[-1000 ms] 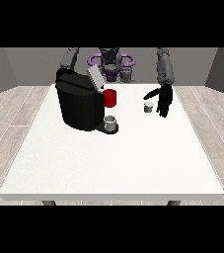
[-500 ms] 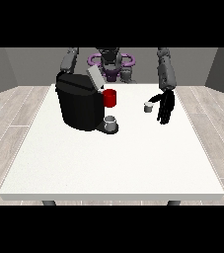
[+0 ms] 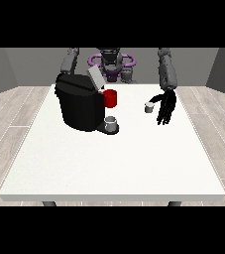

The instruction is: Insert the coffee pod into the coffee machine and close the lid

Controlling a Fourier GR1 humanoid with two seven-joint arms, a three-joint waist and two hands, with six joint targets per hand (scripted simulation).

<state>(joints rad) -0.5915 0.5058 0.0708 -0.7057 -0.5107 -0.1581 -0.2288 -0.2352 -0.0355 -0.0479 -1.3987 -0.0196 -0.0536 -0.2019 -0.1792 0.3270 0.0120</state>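
A black coffee machine [image 3: 81, 103] stands on the white table [image 3: 114, 158] at the left, with its lid [image 3: 95, 78] tilted up and a red part [image 3: 111, 98] at its front. A small grey cup [image 3: 111, 122] sits on its drip base. The small grey coffee pod [image 3: 148, 107] rests on the table right of the machine. The hand at the view's right [image 3: 165, 106] hangs just right of the pod, fingers straight and pointing down, not holding it. The other hand is hidden behind the machine.
The robot's torso [image 3: 111, 64] is at the far table edge. Wood floor surrounds the table. The near half of the table holds no objects.
The hand at the view's right has moved down and slightly toward the camera, its fingers now pointing downward beside the pod. The pod and machine have not moved.
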